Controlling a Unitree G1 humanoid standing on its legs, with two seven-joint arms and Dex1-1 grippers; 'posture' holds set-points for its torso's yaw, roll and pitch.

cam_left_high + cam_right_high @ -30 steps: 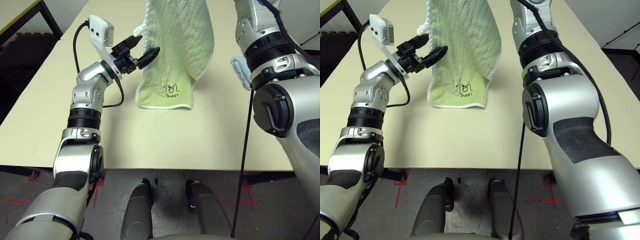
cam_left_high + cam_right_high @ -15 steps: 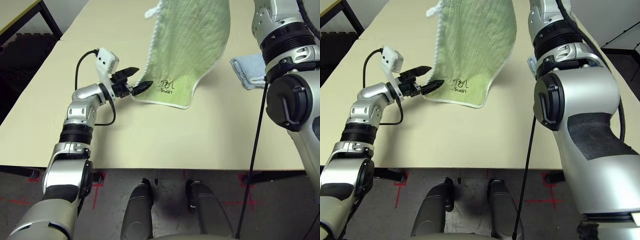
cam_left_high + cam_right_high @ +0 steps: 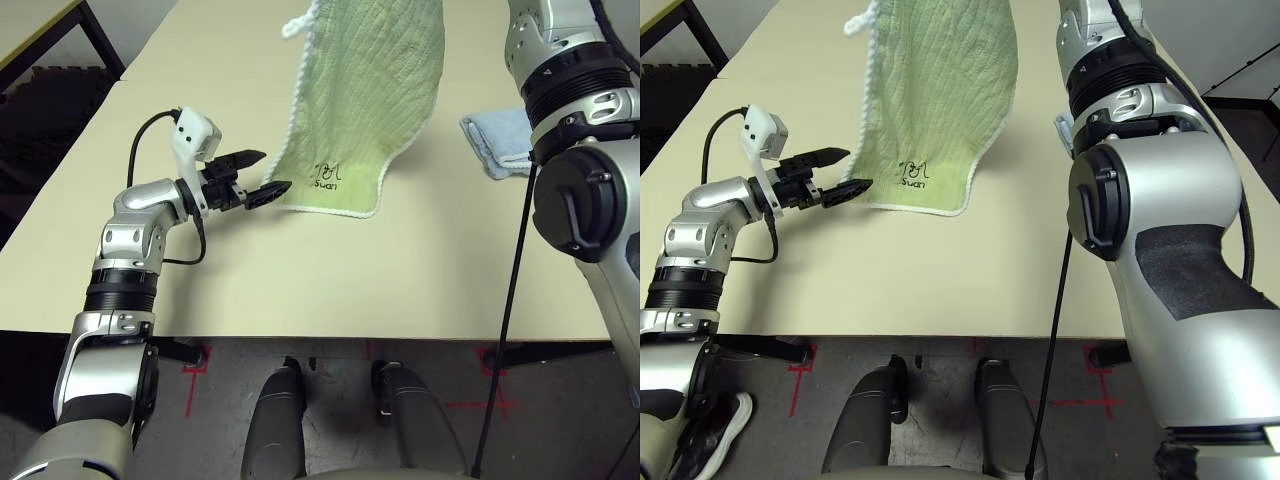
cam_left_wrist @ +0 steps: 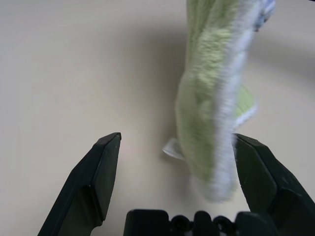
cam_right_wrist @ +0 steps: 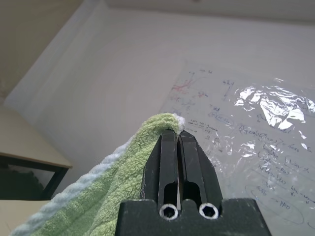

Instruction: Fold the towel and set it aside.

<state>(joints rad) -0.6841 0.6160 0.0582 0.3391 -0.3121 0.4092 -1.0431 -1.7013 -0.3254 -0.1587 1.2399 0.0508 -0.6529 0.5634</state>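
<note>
Hanging above the table (image 3: 300, 280), the towel (image 3: 365, 90) is being pinched at its top corner by the right gripper (image 5: 178, 140), its lower edge dangling over the tabletop. Beside that lower corner the left gripper (image 3: 255, 174) is hovering with fingers spread wide, the hem between them. Dark embroidery is reading "Suan".

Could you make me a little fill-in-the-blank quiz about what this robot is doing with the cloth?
1. The right end effector is ____ on the green towel.
2. The left end effector has its fingers ____.
3. The towel's lower edge hangs above the ____.
4. A folded ____ towel lies beside the right arm.

Answers: shut; open; table; blue
</note>
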